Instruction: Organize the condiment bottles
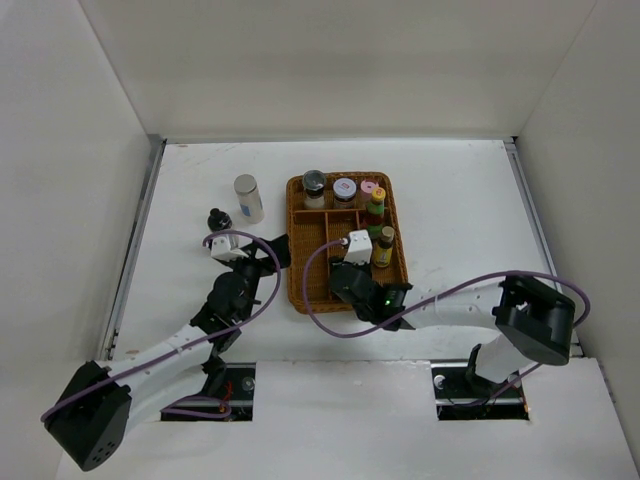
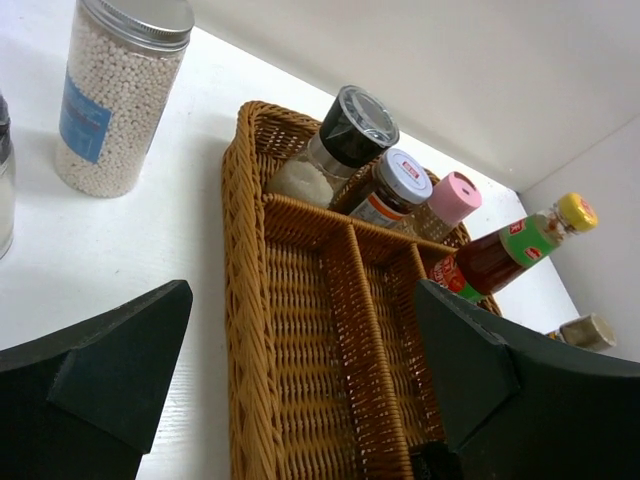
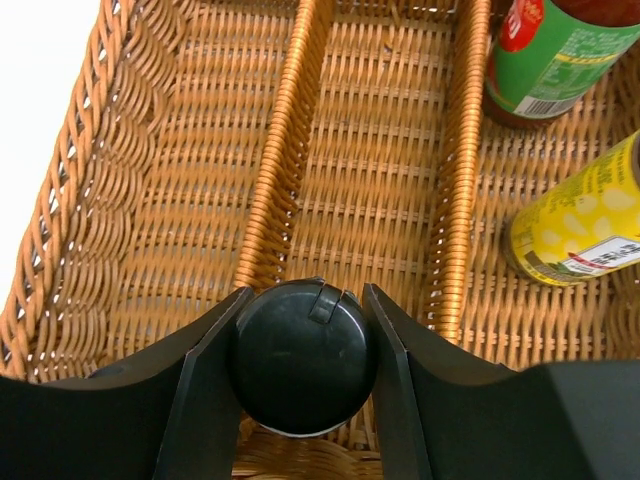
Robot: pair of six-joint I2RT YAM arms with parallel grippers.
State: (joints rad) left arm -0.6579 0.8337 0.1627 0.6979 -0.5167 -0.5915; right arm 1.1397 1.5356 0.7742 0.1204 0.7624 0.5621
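Condiment bottles, tally: five in the tray, one held over it, two out on the desk (image 1: 450,200).

Tray (image 2: 240,250): brown wicker, with a cross row at the far end and long lanes running toward me. The far row holds a dark-lidded jar (image 1: 314,185), a white-lidded jar (image 1: 344,188) and a pink-capped bottle (image 1: 369,190). The right lane holds a red sauce bottle (image 3: 560,50) with a green label, and a yellow-label bottle (image 3: 585,225). The other two lanes show only wicker in the right wrist view.

On the desk, left of the tray: bead jar (image 1: 247,197), tall and clear, white pellets, metal lid, upright. Near it stands a small dark-capped bottle (image 1: 219,219). The left arm is the nearer one to both. Left jaws: wide open, nothing between them, facing the tray's left wall. The bead jar lies ahead and off to their left.

Right jaws: closed on the black-capped bottle (image 3: 303,355), one finger on either side of the cap. I look straight down on the cap, so I take its long axis as vertical. The cap is round and black with a flip-top; the body is hidden beneath.

Key relation: the cap sits at the tray's near end, almost in line with the divider (image 3: 285,170) between the left and middle lanes. I cannot tell which lane it is over. My judgement: centre it over one lane before lowering, or the base may catch the divider and tip.
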